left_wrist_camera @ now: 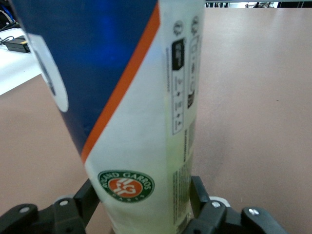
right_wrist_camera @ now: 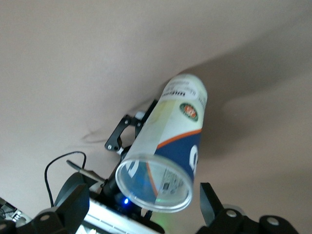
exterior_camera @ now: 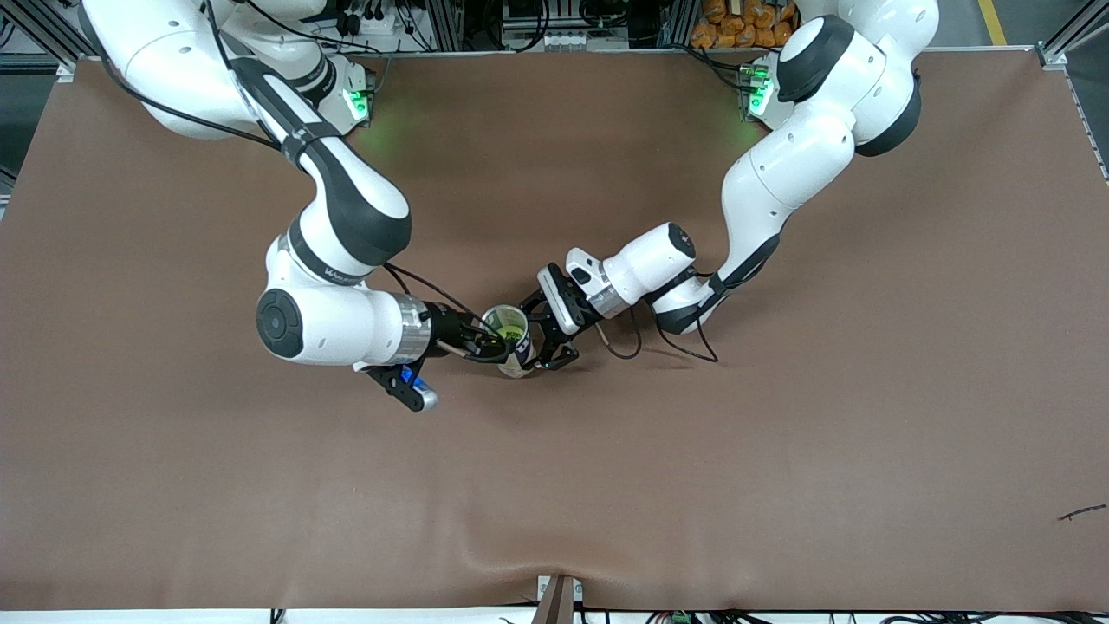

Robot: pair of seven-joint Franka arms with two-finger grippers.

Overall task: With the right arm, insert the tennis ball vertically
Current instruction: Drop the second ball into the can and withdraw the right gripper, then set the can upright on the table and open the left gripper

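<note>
A clear tennis-ball tube (exterior_camera: pixel 518 357) with a blue, white and orange label stands upright on the brown table, mouth open. A yellow-green tennis ball (exterior_camera: pixel 502 330) shows inside its mouth. My left gripper (exterior_camera: pixel 544 348) is shut on the tube's lower part; in the left wrist view its fingers (left_wrist_camera: pixel 199 194) press on both sides of the tube (left_wrist_camera: pixel 131 97). My right gripper (exterior_camera: pixel 490 343) hangs over the tube's mouth. In the right wrist view it (right_wrist_camera: pixel 142 191) is open and empty, one finger on each side of the rim (right_wrist_camera: pixel 156 184). The ball is not clear in that view.
A black cable (exterior_camera: pixel 625 348) from the left arm loops onto the table beside the tube. A small dark scrap (exterior_camera: pixel 1081 513) lies near the front camera at the left arm's end. Bare brown cloth (exterior_camera: pixel 693 485) surrounds the tube.
</note>
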